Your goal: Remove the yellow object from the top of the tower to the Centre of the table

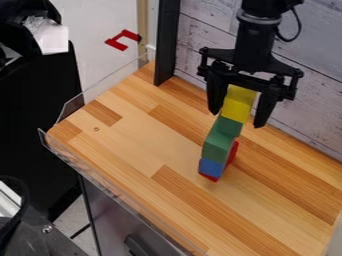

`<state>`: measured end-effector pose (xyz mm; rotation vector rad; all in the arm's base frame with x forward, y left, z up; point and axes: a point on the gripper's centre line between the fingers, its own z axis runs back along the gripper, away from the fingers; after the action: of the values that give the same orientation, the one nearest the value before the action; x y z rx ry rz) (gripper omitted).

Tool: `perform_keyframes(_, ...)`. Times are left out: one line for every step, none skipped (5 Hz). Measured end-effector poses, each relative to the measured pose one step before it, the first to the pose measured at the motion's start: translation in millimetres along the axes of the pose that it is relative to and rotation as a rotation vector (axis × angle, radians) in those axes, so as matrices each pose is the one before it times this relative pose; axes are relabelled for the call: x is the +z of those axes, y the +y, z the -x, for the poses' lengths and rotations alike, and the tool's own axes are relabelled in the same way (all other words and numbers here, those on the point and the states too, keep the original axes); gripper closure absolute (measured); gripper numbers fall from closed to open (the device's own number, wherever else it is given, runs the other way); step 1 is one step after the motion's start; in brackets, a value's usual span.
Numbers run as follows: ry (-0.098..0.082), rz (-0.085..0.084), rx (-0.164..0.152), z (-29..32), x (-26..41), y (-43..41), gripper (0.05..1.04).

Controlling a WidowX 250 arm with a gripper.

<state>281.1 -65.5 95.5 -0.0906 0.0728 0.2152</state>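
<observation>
1. The end effector [236,118] hangs over the tower, its fingers spread wide, one on each side of the yellow block [237,107]; I cannot tell whether either touches it.
2. The yellow block sits atop the tower, above the green part [219,143] and the blue block [212,168].
3. The tower stands on the table [133,142], apart from its edges; bare wood stretches from it toward the clear guard [80,167] along the near left edge.
4. Behind the end effector, the plank wall [304,90] bounds the table's far right edge; a black post [167,40] rises by the far corner.
5. A red piece [232,153] shows beneath the blue block and out to its right, its shape unclear.
6. How many blocks make up the green part is hard to tell.
7. The view's edge cuts off the table's right end.
</observation>
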Motion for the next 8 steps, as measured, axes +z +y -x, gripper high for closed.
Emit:
perform_keyframes(-0.0129,0.0171,0.0105,-3.18,0.68,-0.28,0.501)
perform_keyframes(-0.0016,0.0006,0.0,-0.42,0.05,0.32,0.501)
perform_keyframes(0.0033,-0.0271,-0.0013,3.77,1.84,0.5,0.501)
perform_keyframes(-0.0223,-0.0407,0.0133,8.33,12.16,-1.77,0.501)
perform_keyframes(0.0079,-0.0074,-0.0363,10.07,2.6,-12.2,0.501)
perform_keyframes(0.026,0.0223,-0.047,9.78,-5.44,-22.22,0.501)
perform_keyframes(0.0377,-0.0042,-0.0329,7.69,-18.82,-21.46,0.501)
perform_keyframes(0.0412,-0.0029,-0.0317,7.01,-16.76,-16.21,0.501)
